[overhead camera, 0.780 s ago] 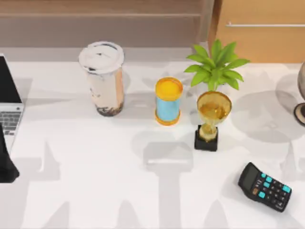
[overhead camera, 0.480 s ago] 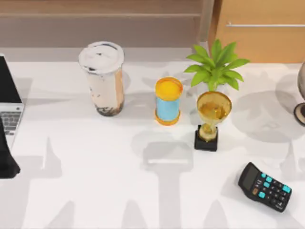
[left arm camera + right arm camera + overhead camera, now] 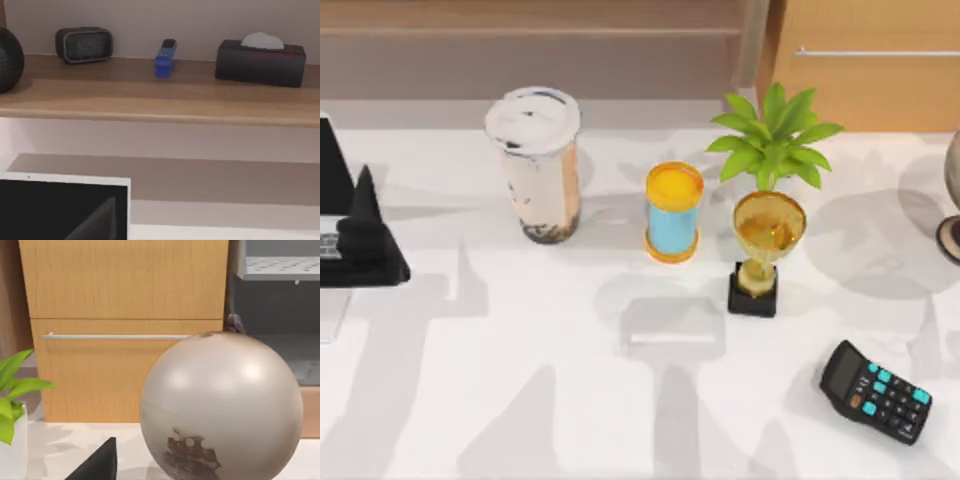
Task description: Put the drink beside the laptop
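Our left gripper (image 3: 365, 240) sits at the left edge of the top view, over the laptop (image 3: 332, 185); we cannot tell whether its fingers are open or closed. Out from it across bare white table (image 3: 570, 400), nothing stands between it and the drink (image 3: 537, 165) in the upper left, which is upright, long axis vertical, white lid up, dark pearls at the base. Just right of the drink stands a blue cylinder (image 3: 673, 212) with orange ends, then a gold trophy (image 3: 765, 250) and a green plant (image 3: 775, 135). A black calculator (image 3: 876, 391) lies at lower right.
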You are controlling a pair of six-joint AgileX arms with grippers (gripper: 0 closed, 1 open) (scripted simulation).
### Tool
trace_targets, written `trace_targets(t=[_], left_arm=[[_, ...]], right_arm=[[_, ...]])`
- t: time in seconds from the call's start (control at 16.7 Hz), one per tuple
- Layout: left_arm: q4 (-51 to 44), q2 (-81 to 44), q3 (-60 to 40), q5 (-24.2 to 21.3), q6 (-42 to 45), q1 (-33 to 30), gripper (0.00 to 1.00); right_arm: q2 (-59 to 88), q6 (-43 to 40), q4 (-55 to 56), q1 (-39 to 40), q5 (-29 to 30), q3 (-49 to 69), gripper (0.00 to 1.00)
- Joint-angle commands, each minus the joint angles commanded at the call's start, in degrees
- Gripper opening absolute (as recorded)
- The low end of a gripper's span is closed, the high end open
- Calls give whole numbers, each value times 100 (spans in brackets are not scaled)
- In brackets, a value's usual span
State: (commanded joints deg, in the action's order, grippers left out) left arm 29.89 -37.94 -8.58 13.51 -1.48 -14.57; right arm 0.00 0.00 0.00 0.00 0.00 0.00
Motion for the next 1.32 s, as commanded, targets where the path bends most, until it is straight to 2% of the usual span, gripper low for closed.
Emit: trace_targets(t=[0.48,0.72,0.96,1.32], left_arm=[[3385,-4808,-968,1524,-167,-1644,100],[4663,-6649,-1333,2099,-230,-2263,100],[5359,-7600,-1533,2414,-265,-2604,100],[5428,-7697,-1535,2441,-267,-2619,100]], right_arm=[[0,0,0,0,0,0,100],[0,0,0,0,0,0,100],[0,0,0,0,0,0,100],[0,0,0,0,0,0,100]])
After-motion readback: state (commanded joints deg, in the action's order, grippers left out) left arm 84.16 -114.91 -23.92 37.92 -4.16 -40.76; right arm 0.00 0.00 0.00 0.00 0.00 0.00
